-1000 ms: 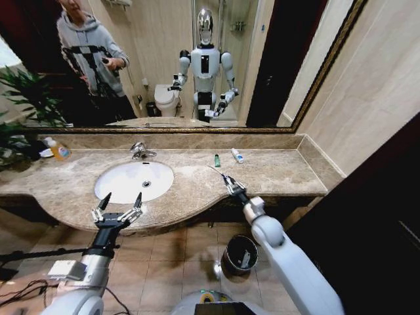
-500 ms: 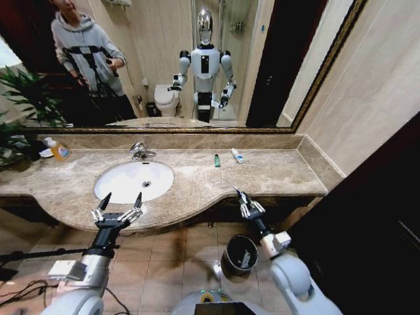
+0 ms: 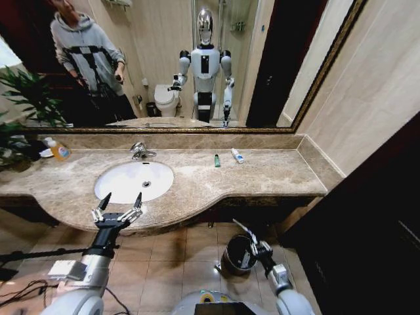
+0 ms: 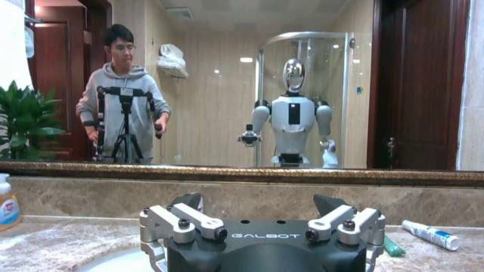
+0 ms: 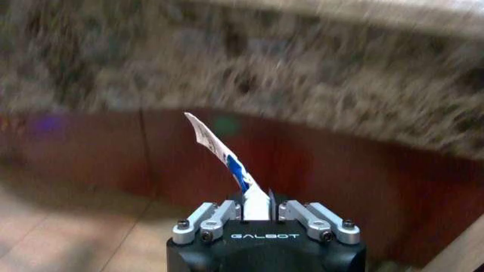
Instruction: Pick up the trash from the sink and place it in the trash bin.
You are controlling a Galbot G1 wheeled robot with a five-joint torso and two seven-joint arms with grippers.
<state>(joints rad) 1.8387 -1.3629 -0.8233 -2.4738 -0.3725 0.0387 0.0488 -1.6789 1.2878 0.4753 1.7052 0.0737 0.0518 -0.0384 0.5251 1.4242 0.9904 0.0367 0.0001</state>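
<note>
My right gripper (image 3: 252,243) is low, below the countertop edge and just over the black trash bin (image 3: 231,257) on the floor. It is shut on a long white wrapper (image 3: 240,228) with blue print, which sticks up from between the jaws (image 5: 225,154). The white oval sink (image 3: 134,180) with its chrome faucet (image 3: 139,151) holds no visible trash. A tiny dark-green bottle (image 3: 217,160) and a white-blue mini tube (image 3: 237,155) lie on the counter near the mirror, also seen as the tube (image 4: 429,234) and bottle (image 4: 391,245). My left gripper (image 3: 121,201) hovers open at the counter's front edge by the basin.
An orange bottle (image 3: 58,149) with a white cap stands at the far left of the counter beside a plant (image 3: 23,105). The beige marble countertop (image 3: 275,174) bulges forward around the basin. A dark door panel (image 3: 367,223) stands on the right. Tiled floor (image 3: 177,252) lies around the bin.
My right arm has come off the countertop and dropped below its edge to the bin, carrying the wrapper. The left arm has stayed where it was.
</note>
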